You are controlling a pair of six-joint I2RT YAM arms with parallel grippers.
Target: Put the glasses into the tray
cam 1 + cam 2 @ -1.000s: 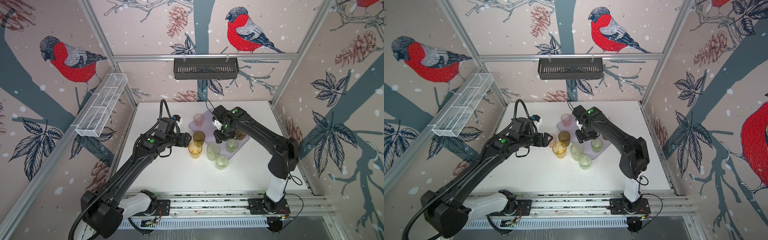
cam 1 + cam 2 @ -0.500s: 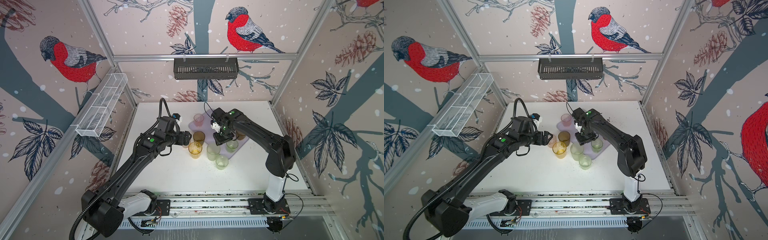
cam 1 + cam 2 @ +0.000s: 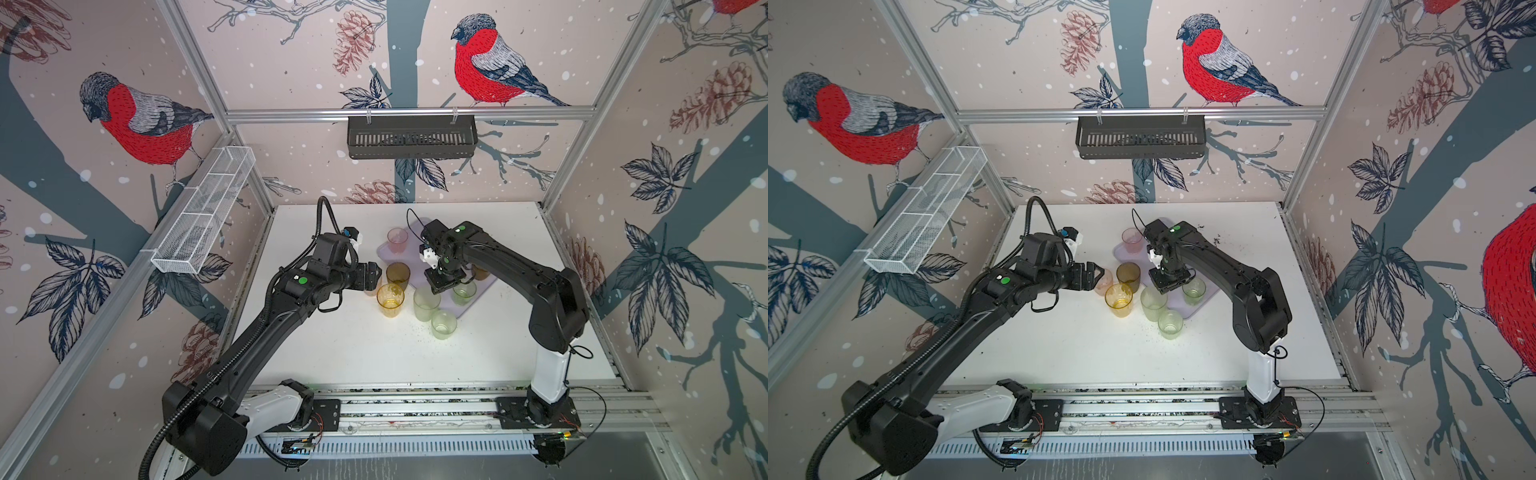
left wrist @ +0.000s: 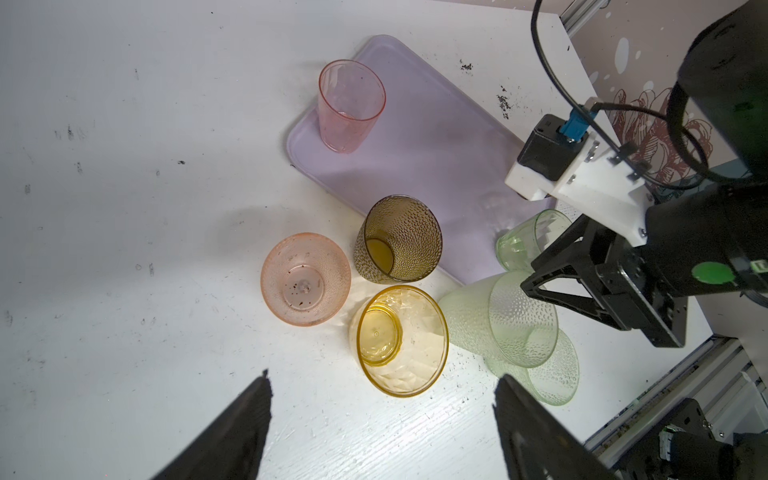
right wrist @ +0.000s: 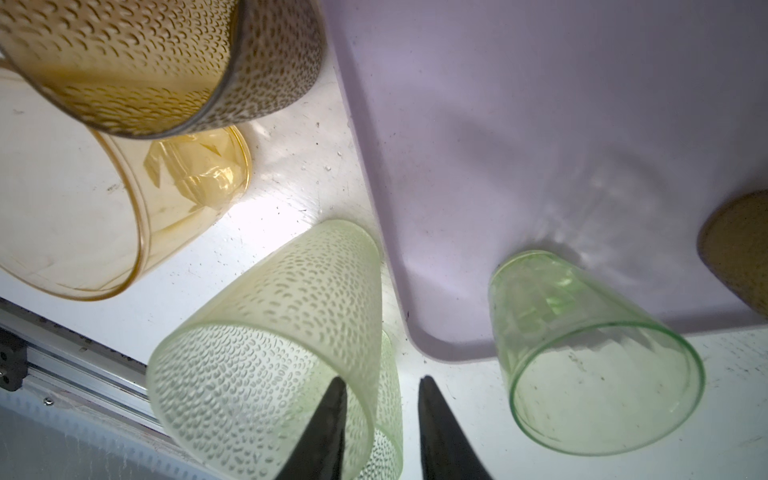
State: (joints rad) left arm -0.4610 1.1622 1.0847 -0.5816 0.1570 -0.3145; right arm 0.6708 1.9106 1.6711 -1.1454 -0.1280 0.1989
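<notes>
Right tool (image 5: pixel 381 379) closing on the tall frosted glass (image 5: pixel 270 332)
Jaws narrowed astride its rim, can't tell if you've got it yet; left tool (image 4: pixel 382 374) is wide open. Tray (image 4: pixel 436 145) next.

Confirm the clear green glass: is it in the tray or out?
In. The green glass stands upright with its base on the tray, near a corner, in the right wrist view.
</notes>
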